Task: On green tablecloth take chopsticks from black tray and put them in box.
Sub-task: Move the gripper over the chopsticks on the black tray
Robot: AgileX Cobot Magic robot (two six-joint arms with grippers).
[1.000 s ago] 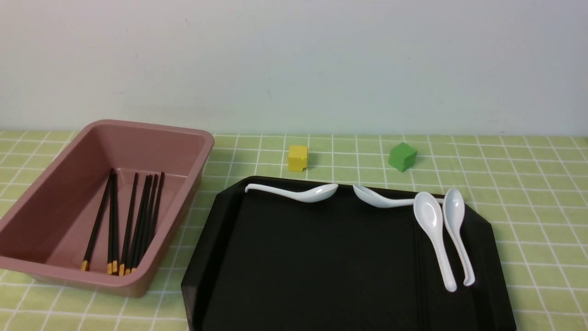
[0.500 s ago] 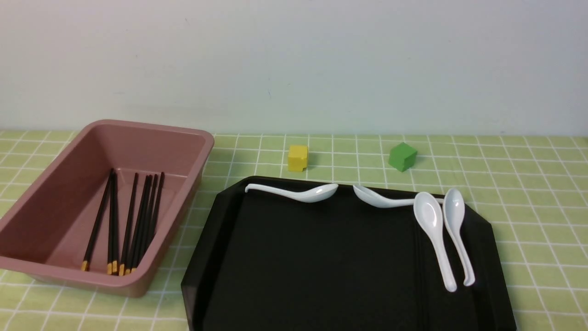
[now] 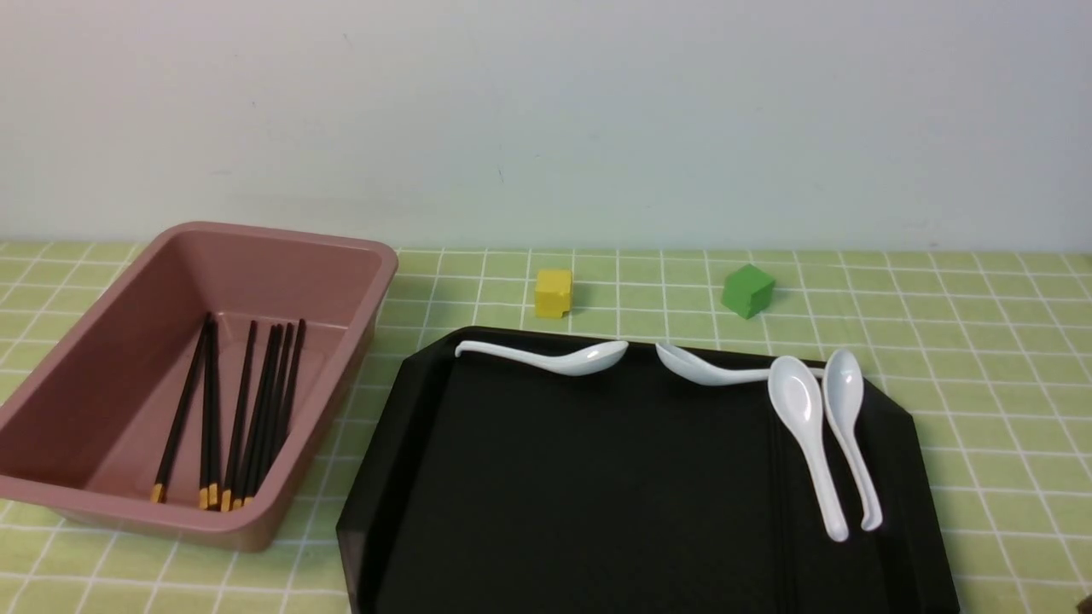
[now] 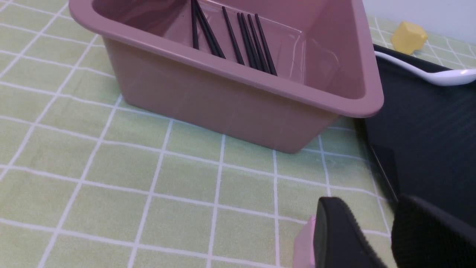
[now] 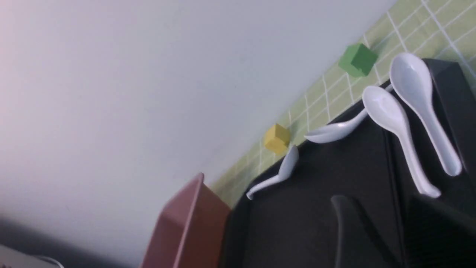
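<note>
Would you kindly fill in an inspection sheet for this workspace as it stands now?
Surface: green tablecloth, flat, white grid.
Job's things: chopsticks lying in the box; two on the black tray.
Clutter: four white spoons on the tray; yellow cube and green cube on the cloth behind it.
Grippers: left gripper open, empty, low over the cloth near the box; right gripper open, empty, over the tray.
Cables: nothing seen.
Surroundings: plain pale wall.

The left gripper (image 4: 366,214) is showing two matte black fingers (image 4: 334,230) with ribbed edges and rounded tips; a pink part (image 4: 304,243) is adjoining one finger's outer face. The right gripper (image 5: 375,212) is showing two dark, blurred, rounded fingers (image 5: 346,230).
</note>
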